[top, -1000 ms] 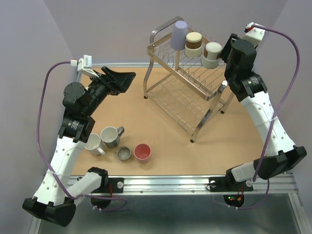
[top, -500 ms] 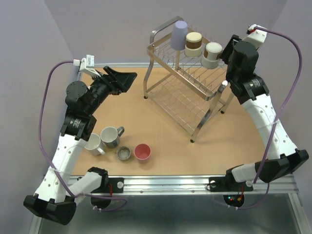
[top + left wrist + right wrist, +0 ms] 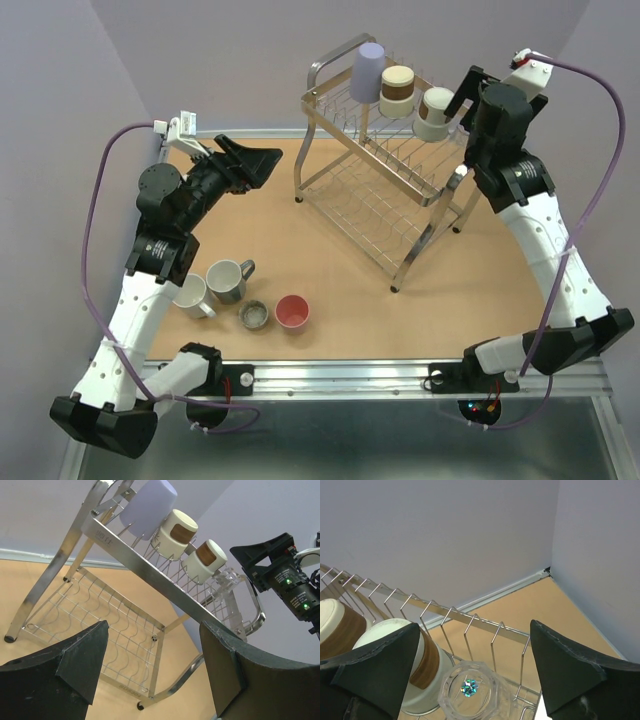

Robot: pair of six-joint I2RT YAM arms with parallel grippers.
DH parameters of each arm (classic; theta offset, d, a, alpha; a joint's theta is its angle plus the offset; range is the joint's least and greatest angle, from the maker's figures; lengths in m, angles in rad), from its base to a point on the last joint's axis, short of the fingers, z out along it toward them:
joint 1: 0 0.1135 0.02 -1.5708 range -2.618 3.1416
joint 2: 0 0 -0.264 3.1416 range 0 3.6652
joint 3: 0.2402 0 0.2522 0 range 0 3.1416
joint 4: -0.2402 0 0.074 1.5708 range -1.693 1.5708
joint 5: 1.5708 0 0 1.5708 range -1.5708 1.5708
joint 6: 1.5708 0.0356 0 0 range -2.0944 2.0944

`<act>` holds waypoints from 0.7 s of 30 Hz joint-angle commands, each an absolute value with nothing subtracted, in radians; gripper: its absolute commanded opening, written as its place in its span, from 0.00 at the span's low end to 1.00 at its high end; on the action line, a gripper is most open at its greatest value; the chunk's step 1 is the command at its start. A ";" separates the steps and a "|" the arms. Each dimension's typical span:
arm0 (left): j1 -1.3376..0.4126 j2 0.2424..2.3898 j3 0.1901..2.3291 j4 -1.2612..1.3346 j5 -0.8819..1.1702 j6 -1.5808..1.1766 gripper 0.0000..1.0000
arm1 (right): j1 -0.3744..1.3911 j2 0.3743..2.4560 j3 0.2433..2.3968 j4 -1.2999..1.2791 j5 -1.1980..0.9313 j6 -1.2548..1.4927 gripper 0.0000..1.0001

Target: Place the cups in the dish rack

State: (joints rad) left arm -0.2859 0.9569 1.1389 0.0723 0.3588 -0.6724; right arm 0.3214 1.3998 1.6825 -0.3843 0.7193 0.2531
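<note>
Lab: bare walls (image 3: 230, 60), arms (image 3: 130, 310) bolted to bench (image 3: 340, 290).

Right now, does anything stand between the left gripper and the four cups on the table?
Nothing visible does. The left gripper is open above the table, and the white mug, grey mug, metal cup and pink cup stand nearer the arm's base, with only tabletop between.
</note>
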 commanded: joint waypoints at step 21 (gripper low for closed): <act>-0.273 1.130 1.394 -0.463 0.113 -0.453 0.80 | 0.310 1.410 1.939 -0.675 0.608 0.264 0.96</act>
